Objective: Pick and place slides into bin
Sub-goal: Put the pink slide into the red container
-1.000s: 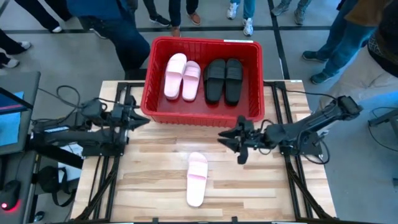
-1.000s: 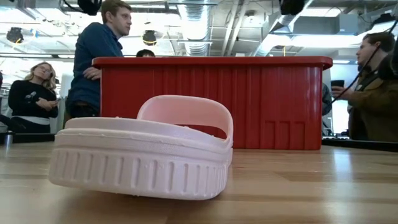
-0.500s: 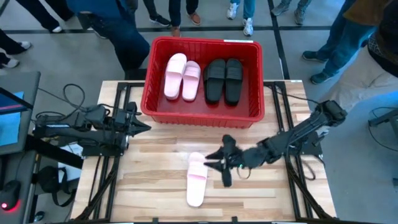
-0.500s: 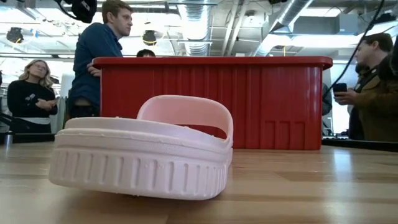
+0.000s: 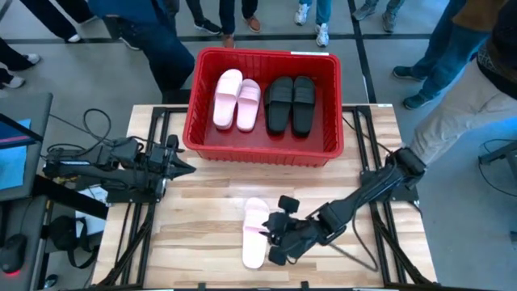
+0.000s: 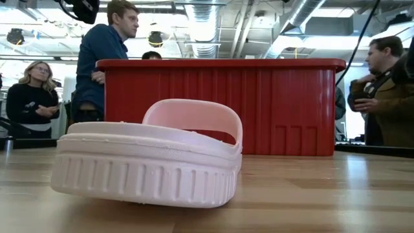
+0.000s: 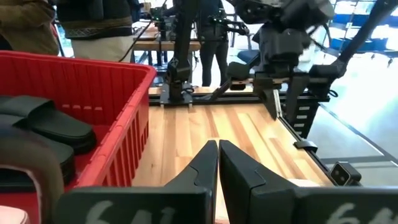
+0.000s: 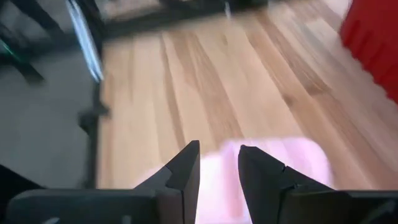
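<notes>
Tabletop: right claw [image 5: 271, 234] parted above pink slide [image 5: 255, 232].

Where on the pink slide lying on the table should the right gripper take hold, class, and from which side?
Grip the arched strap of the pink slide, probably from above: the low view shows it standing clear of the footbed, leaving room beneath. The right gripper, fingers parted, is still well above the slide.

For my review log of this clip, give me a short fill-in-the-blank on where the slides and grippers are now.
The bin holds ____ slides.
The slide on the table is pale ____.
The ____ gripper is above that slide.
The left gripper is ____, beside the bin.

Missing: four; pink; right; shut
</notes>
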Available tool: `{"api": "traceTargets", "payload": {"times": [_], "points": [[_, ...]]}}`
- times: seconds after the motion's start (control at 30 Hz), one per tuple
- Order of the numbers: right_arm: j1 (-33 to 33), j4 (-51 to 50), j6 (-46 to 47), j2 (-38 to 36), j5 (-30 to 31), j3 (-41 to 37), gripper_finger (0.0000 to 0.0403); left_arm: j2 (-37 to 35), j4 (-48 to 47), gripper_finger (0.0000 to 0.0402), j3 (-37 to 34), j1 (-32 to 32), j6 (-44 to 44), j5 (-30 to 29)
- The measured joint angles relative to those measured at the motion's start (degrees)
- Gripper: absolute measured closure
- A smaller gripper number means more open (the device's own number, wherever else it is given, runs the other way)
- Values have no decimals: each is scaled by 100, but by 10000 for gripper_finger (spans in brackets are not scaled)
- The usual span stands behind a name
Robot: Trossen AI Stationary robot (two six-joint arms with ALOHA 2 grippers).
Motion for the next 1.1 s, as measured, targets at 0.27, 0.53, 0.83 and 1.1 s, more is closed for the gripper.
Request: {"api": "traceTargets", "payload": {"times": [0.27,0.53,0.83,1.1], "points": [[34,-809,-357,192,-369,292,278,-2,-21,397,0,4,68,-602],[-93,-746,-67,636,-614,296,211,-76,-349,397,2,2,115,-380],[-165,-1562,-8,1547,-285,1295,210,-538,-488,397,7,2,192,-383],[-201,-2024,-257,2007,-136,1897,222,-1010,-905,397,4,2,171,-495]]}}
